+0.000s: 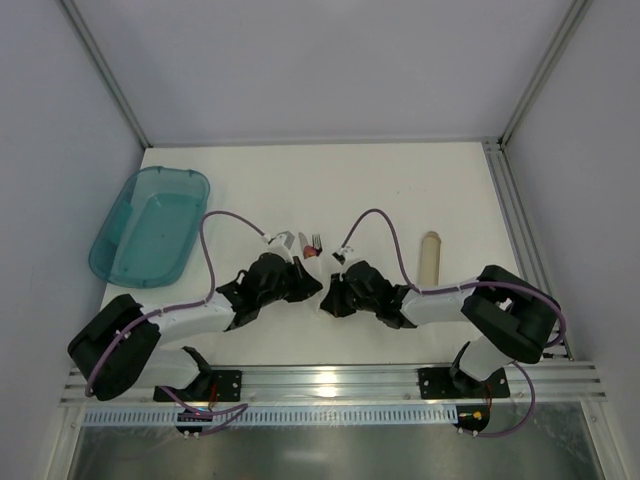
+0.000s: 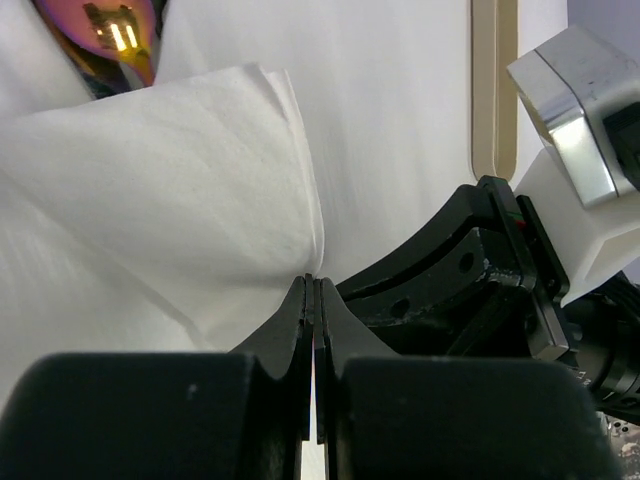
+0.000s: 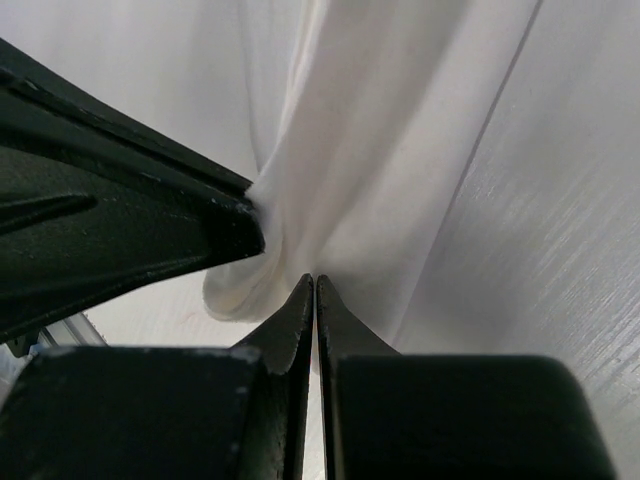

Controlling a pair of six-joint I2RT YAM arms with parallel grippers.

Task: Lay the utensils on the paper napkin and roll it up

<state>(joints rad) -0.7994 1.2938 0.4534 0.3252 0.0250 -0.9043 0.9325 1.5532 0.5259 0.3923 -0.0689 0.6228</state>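
Left wrist view. Shows the left jaws clenched tip to tip, pinching a crease of the paper napkin [image 2: 170, 180]. Finds the sheet tented up ahead and left of those tips, crease running straight away from them. Catches the iridescent purple-and-gold head of the spoon [image 2: 112, 35] peeking out past the fold, far ahead and left. Places the tan tube [image 2: 495, 90] ahead and right, long axis pointing away, and the right jaws just beside on the right, aimed in toward the left ones.

Right wrist view. Shows the right jaws clamped shut on the napkin too, draped folds fanning up and away from the tips. Puts the left jaws against the bunched paper just left of those tips.

Top view. Sets both jaws nose to nose over the worktop [image 1: 400, 180], tips nearly touching, napkin mostly hidden beneath. Locates the fork just beyond the meeting point, long axis near-to-far, silvery tines pointing away from the jaws, reddish neck toward them. Spots the tube lying parallel, beyond and right of the right jaws, and the teal tub [image 1: 150, 225] well apart, beyond and left of the left jaws.
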